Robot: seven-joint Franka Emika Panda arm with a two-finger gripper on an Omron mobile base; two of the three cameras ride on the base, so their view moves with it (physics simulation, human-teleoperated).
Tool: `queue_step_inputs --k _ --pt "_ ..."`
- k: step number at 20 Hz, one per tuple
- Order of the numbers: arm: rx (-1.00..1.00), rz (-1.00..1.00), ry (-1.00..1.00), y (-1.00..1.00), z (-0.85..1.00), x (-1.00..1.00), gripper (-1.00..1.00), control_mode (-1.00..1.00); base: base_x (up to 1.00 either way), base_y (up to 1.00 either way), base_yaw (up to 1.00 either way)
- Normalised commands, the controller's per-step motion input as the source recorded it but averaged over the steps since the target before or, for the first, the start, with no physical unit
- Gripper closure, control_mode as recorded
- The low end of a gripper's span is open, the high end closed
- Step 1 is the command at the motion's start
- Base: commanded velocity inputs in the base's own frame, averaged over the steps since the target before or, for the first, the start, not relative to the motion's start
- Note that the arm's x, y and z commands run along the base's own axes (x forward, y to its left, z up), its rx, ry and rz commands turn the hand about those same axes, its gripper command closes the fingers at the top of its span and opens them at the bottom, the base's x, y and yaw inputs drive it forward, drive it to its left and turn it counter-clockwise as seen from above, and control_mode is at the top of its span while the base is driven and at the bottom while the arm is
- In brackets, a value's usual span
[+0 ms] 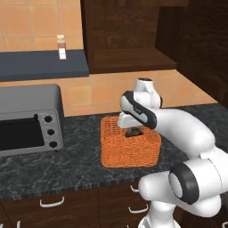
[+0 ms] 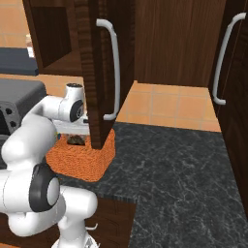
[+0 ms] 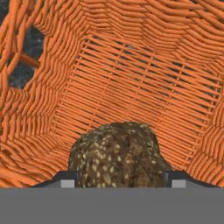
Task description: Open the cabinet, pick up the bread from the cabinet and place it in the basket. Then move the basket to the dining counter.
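The hand (image 3: 117, 177) grips the bread (image 3: 117, 155) between its fingertips, above the basket (image 3: 131, 78).

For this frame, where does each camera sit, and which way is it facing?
Left base view: behind-left, looking down over the arm at the basket and toaster oven.
Right base view: behind-right, facing the open cabinet; arm at lower left.
Hand view: looks down into the basket past the claw holding the bread.
All share the basket.
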Motion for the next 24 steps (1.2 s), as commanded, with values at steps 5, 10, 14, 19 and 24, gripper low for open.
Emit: queue_step_inputs --k 5,10,14,19,24 --pt "-0.02 0.00 0.06 0.02 -0.81 0.48 1.00 -1.00 0.00 0.00 0.00" --pt "-0.05 0.00 0.00 0.00 -0.30 0.36 1.00 -1.00 0.00 0.00 0.00" --pt "-0.06 0.00 0.00 0.05 -0.34 0.34 -1.00 -1.00 0.00 0.00 0.00" --pt "-0.01 -0.02 0.00 0.00 0.06 -0.02 -1.00 -1.00 0.00 0.00 0.00" --pt "0.00 -0.04 0.00 0.00 0.17 -0.15 -1.00 -1.00 0.00 0.00 0.00"
